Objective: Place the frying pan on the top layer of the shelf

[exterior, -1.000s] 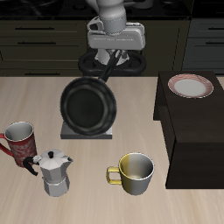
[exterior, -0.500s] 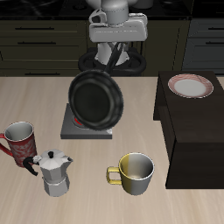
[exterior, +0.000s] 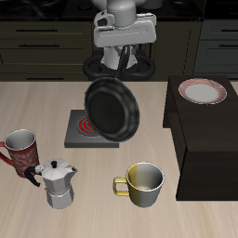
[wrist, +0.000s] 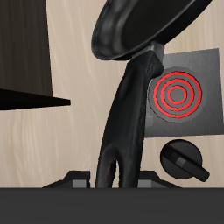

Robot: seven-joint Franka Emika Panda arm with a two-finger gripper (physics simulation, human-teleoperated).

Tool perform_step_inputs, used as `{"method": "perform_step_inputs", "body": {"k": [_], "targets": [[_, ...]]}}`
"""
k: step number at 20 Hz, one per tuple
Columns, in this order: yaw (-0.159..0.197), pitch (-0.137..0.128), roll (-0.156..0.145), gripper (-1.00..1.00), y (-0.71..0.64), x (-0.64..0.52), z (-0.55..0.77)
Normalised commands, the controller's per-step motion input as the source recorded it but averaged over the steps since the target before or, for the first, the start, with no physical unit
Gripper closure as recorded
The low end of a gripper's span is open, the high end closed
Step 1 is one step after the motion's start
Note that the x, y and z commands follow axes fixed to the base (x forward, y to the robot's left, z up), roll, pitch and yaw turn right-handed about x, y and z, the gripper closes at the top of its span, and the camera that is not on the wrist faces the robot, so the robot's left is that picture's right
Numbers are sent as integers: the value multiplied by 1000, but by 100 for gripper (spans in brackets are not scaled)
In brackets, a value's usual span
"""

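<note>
The black frying pan [exterior: 114, 108] hangs tilted in the air by its long handle, above the table between the burner and the shelf. My gripper [exterior: 121, 59] is shut on the end of the handle. In the wrist view the handle [wrist: 122, 122] runs from the gripper up to the pan [wrist: 140, 24]. The shelf [exterior: 206, 130] is a large dark boxy unit beside the pan, toward the table's side edge; its corner shows in the wrist view [wrist: 26, 48].
A pink-rimmed plate [exterior: 202, 91] lies on the shelf's top at the back. A grey burner with red rings [exterior: 86, 128] lies below the pan. A red mug [exterior: 19, 146], a moka pot [exterior: 58, 183] and a yellow mug [exterior: 144, 183] stand nearer the front edge.
The pan has been carried up off the burner and sideways toward the shelf, tilting more on edge; the burner's red rings now show.
</note>
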Motion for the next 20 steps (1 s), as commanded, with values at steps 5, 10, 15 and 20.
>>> {"method": "perform_step_inputs", "body": {"k": [5, 10, 15, 20], "targets": [[117, -33, -2, 100, -4, -14, -5], [97, -34, -14, 100, -73, -23, 10], [89, -49, -11, 100, -76, -33, 20], [65, -53, -13, 100, -172, -38, 132]]}}
